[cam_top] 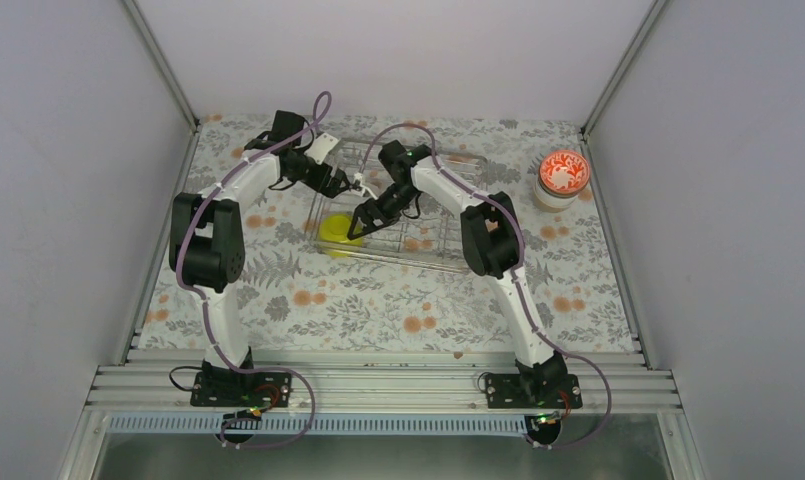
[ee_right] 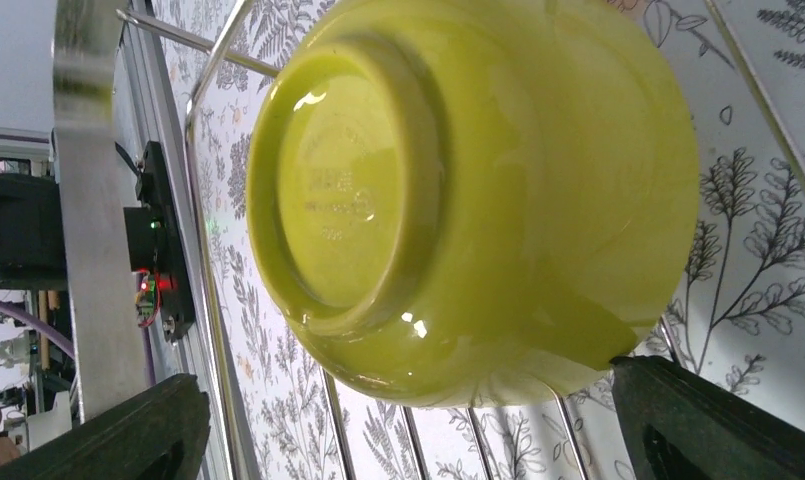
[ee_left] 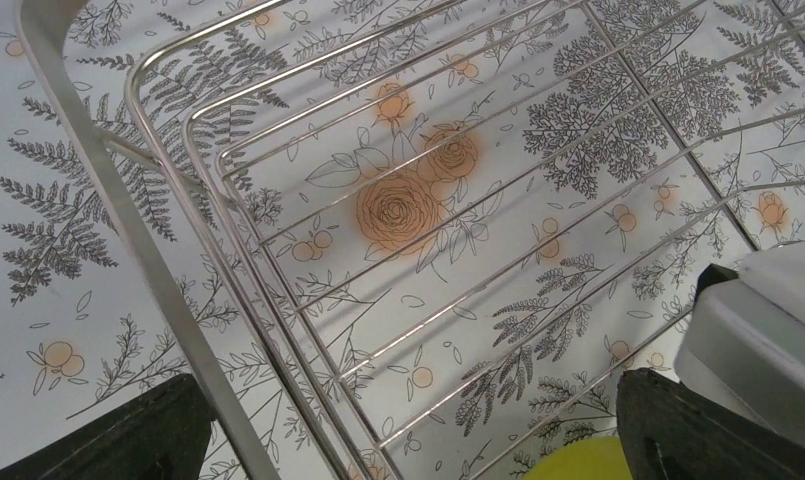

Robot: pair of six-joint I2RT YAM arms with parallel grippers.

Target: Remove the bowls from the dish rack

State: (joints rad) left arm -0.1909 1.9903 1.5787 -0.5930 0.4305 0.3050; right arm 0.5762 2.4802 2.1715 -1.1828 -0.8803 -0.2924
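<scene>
A yellow-green bowl [cam_top: 335, 232] lies upside down at the near left corner of the wire dish rack [cam_top: 448, 170]. In the right wrist view the bowl [ee_right: 478, 190] fills the frame, foot ring toward the camera, resting on the rack wires [ee_right: 408, 440]. My right gripper [cam_top: 361, 224] hovers just over it, open, its fingers wide apart and nothing between them. My left gripper [cam_top: 356, 186] hangs open above the rack's left part, over bare wires [ee_left: 458, 200]; a sliver of the bowl [ee_left: 578, 462] shows at the bottom edge of the left wrist view.
A white jar with a red patterned lid [cam_top: 561, 178] stands at the back right of the flowered tablecloth [cam_top: 398, 300]. Grey walls enclose the table on three sides. The right arm's white link [ee_left: 768, 320] intrudes at the right of the left wrist view.
</scene>
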